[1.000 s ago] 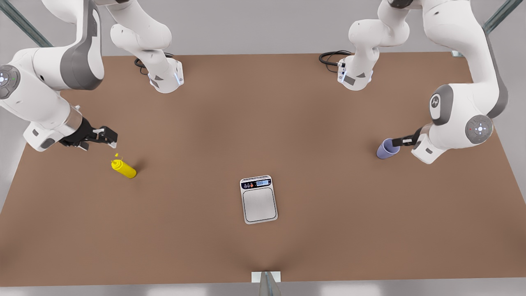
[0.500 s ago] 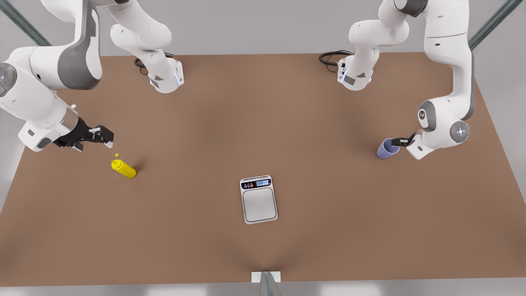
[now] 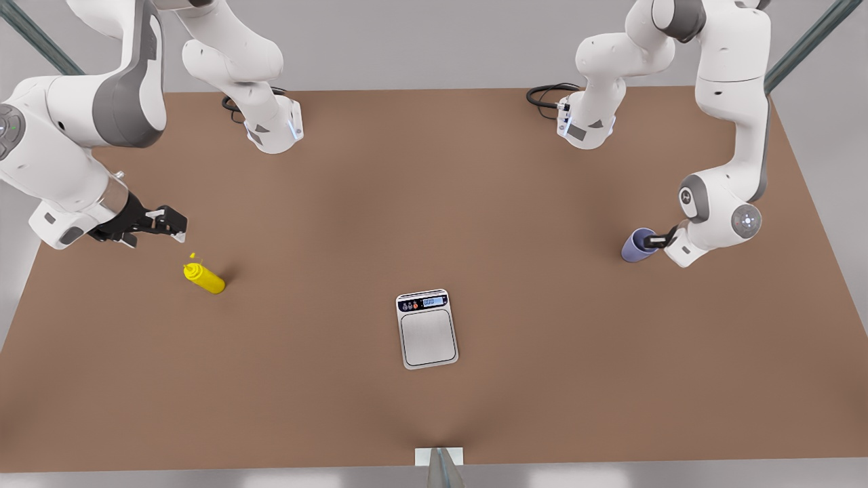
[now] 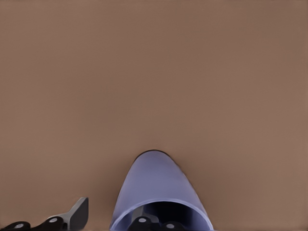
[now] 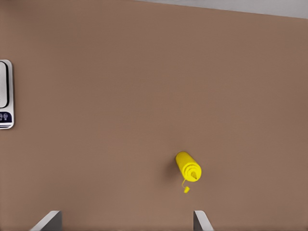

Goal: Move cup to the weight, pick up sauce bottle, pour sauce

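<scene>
We are straddling the cup's wall with our left hand near the worktop's right edge in the front view, one finger inside, one outside, spread; our right hand is hovering spread just beside the sauce bottle near the opposite edge; the weight is sitting well apart, toward the near edge's middle.

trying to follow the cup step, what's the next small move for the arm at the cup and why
Probably shut the left hand on the cup wall, then lift. One finger is inside the rim and the other outside, apart, so the wall sits between them ungripped. The cup stands on the table, far from the scale. The right hand waits open above the bottle.
</scene>
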